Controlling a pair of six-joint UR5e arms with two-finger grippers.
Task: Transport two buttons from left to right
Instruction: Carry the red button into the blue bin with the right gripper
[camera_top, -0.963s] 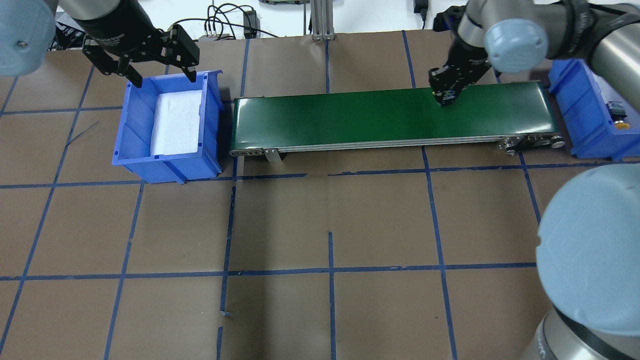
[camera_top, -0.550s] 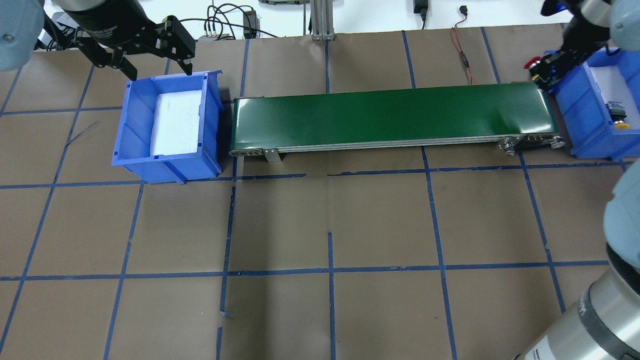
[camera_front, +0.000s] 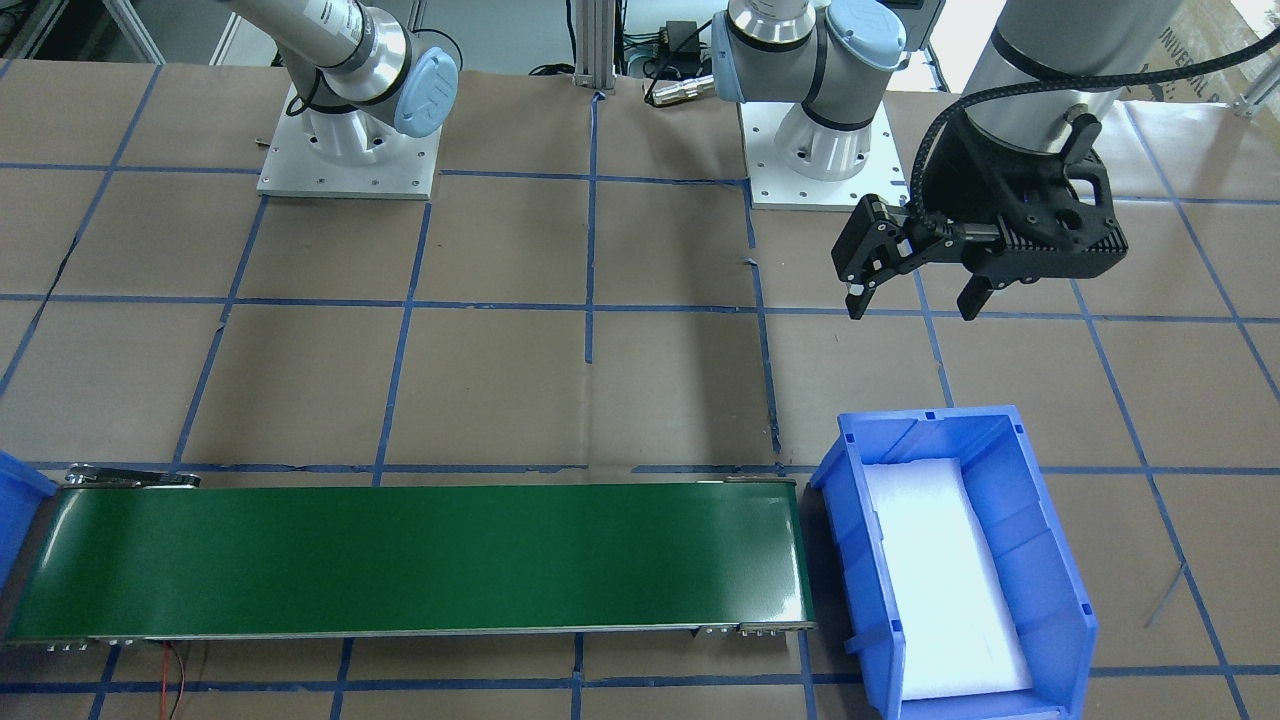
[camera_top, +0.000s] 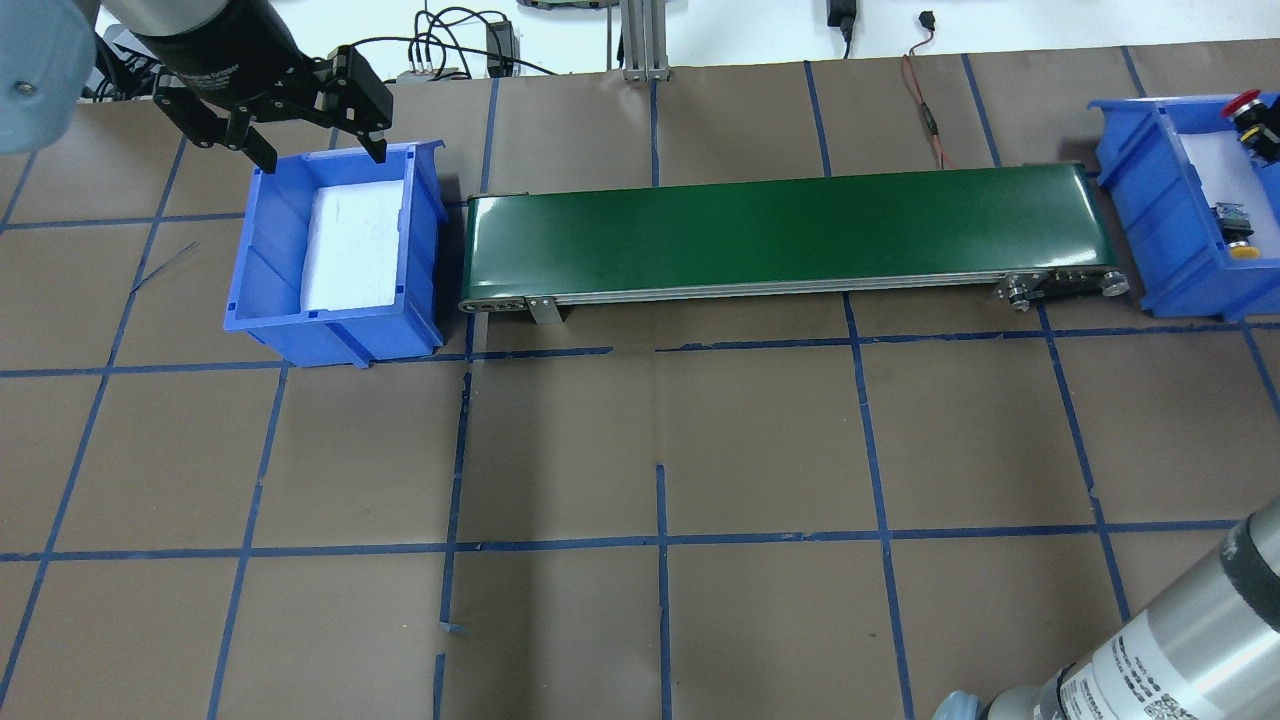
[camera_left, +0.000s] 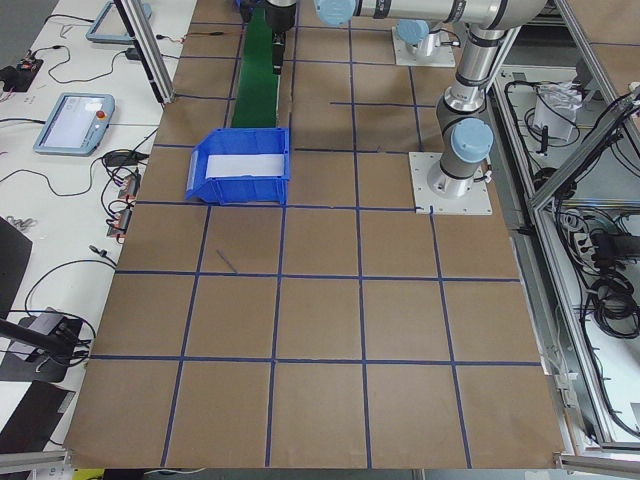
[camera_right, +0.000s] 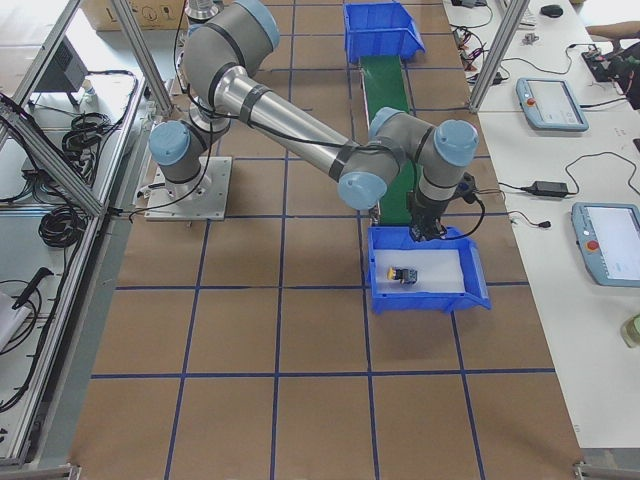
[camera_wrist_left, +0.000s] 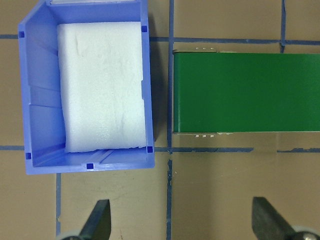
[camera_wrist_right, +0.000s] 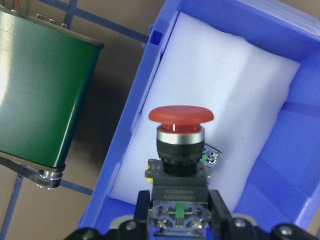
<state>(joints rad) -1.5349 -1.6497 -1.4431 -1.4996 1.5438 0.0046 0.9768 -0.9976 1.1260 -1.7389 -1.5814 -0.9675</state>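
Observation:
My right gripper (camera_wrist_right: 177, 216) is shut on the red button (camera_wrist_right: 181, 145), gripping its grey contact block with the red cap pointing away. It holds the button above the white foam of the right blue bin (camera_wrist_right: 280, 190). In the overhead view the red button (camera_top: 1247, 97) shows at the far right edge over that bin (camera_top: 1140, 200). The yellow button (camera_top: 1238, 235) lies in the same bin; it also shows in the exterior right view (camera_right: 403, 273). My left gripper (camera_top: 322, 155) is open and empty, above the far rim of the left blue bin (camera_top: 250, 260).
A green conveyor belt (camera_top: 780, 230) runs between the two bins, with nothing on it. The left bin (camera_front: 1050, 560) holds only white foam. Brown table paper with blue tape lines lies all around. Cables lie at the table's far edge.
My right gripper has carried the red button rightward from over the belt's right part to above the right bin. My left gripper stays open near the left bin's far rim.

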